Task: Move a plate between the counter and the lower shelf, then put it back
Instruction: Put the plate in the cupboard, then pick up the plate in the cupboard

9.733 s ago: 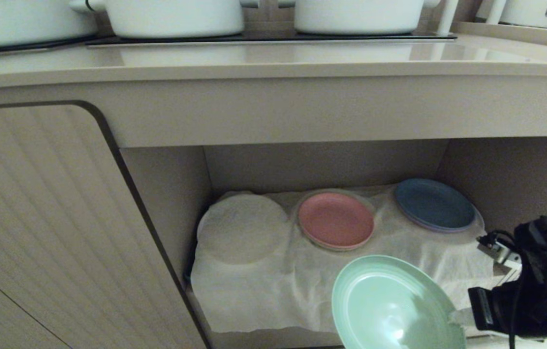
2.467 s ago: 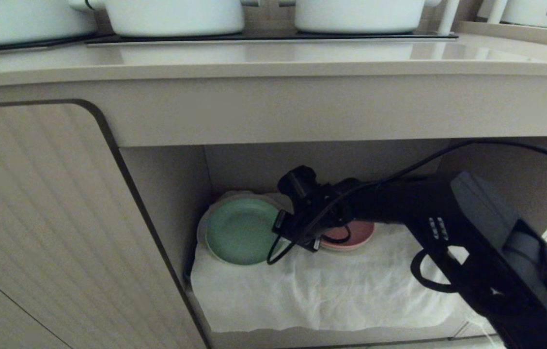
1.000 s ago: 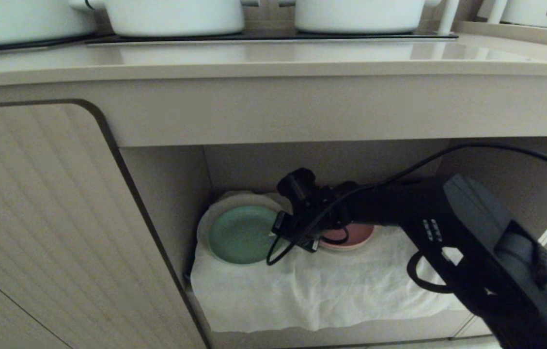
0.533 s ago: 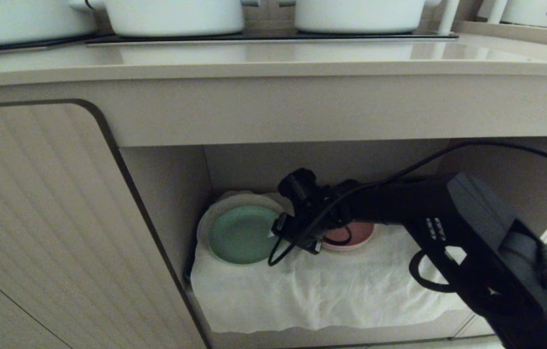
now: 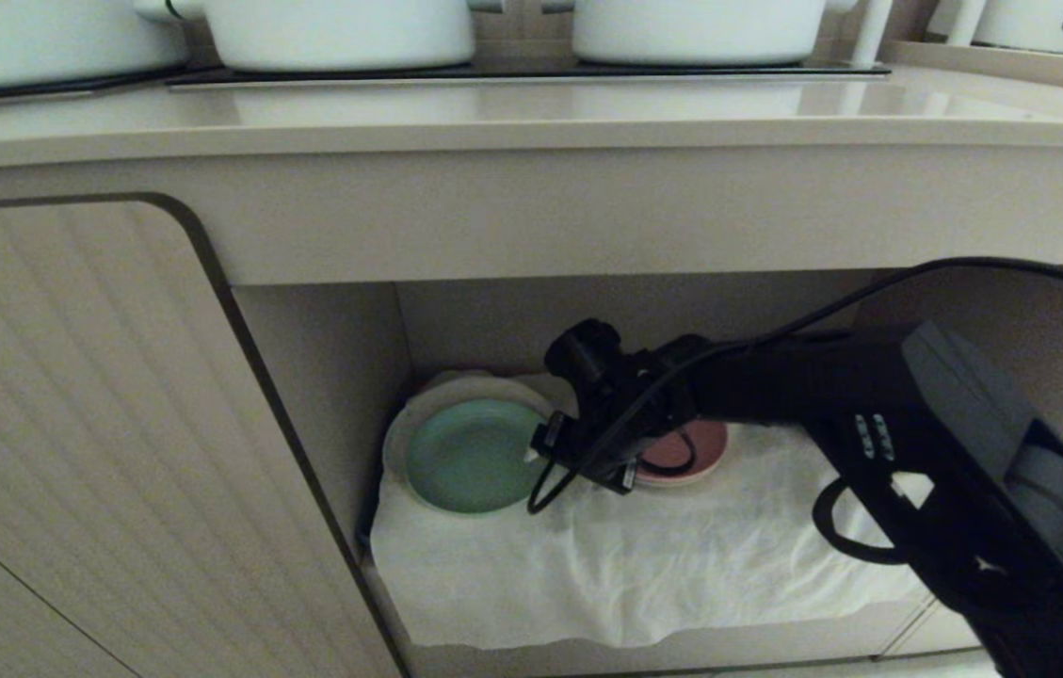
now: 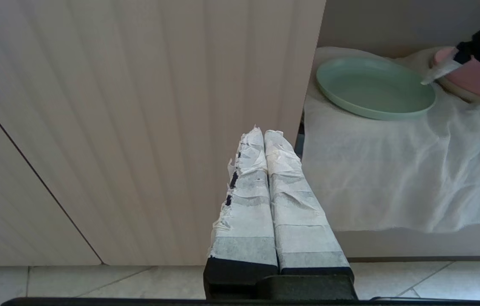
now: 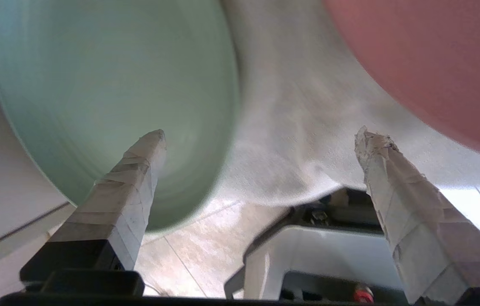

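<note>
Evidently: Plate Set Down on Lower Shelf, Release Complete

Step in hand, as judged: the transfer to the lower shelf (image 5: 644,574) reads as finished. The plate (image 5: 470,455) lies flat on the white cloth (image 5: 606,565) at the left of the recess, just beside a pink plate (image 5: 686,450).

Next move, as judged: leave the plate on the cloth, then move the right gripper to the pink plate beside it and take hold of that one.

Right end effector (image 7: 261,140): fingers spread wide, holding nothing; one finger (image 7: 137,161) hangs over the plate's rim, and contact cannot be confirmed.

Left end effector (image 6: 263,140): fingers pressed together, empty, parked outside the cupboard beside the ribbed door (image 6: 137,106).
</note>
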Robot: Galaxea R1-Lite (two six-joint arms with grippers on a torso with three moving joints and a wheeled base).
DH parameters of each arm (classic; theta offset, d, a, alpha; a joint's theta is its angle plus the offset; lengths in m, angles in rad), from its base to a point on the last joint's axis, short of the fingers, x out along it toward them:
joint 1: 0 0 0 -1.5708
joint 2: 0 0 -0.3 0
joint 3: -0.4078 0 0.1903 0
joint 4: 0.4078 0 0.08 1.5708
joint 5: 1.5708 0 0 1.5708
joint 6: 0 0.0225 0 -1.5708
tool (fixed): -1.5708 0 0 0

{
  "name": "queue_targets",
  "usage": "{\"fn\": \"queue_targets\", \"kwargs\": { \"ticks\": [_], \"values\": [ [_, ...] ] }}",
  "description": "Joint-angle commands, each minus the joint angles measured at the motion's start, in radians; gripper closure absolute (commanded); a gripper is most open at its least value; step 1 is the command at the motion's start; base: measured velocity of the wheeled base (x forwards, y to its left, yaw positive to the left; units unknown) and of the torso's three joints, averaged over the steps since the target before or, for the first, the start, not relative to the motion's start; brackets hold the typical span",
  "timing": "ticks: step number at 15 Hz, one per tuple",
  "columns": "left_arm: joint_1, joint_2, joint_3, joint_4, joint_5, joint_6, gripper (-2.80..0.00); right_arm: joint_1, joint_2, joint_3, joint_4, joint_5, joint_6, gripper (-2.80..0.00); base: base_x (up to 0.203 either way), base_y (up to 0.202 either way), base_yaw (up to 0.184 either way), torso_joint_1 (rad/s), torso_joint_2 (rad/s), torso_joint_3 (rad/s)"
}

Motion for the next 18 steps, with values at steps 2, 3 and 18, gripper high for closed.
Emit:
{"fn": "queue_targets", "kwargs": {
  "ticks": [2, 3, 18],
  "values": [
    [0.0, 0.0, 0.0, 0.0, 0.0, -0.001, 0.0, 0.0, -0.026, 0.001, 0.06, 0.001, 0.005, -2.8, 0.0, 0.0, 0.0, 0.0, 0.0, 0.0],
    [0.0, 0.0, 0.0, 0.0, 0.0, -0.001, 0.0, 0.0, -0.035, 0.001, 0.078, 0.002, 0.006, -2.8, 0.0, 0.0, 0.0, 0.0, 0.0, 0.0],
    [0.0, 0.0, 0.0, 0.0, 0.0, -0.001, 0.0, -0.002, -0.233, 0.209, 0.37, 0.033, -0.188, -2.8, 0.0, 0.0, 0.0, 0.0, 0.0, 0.0]
  ]
}}
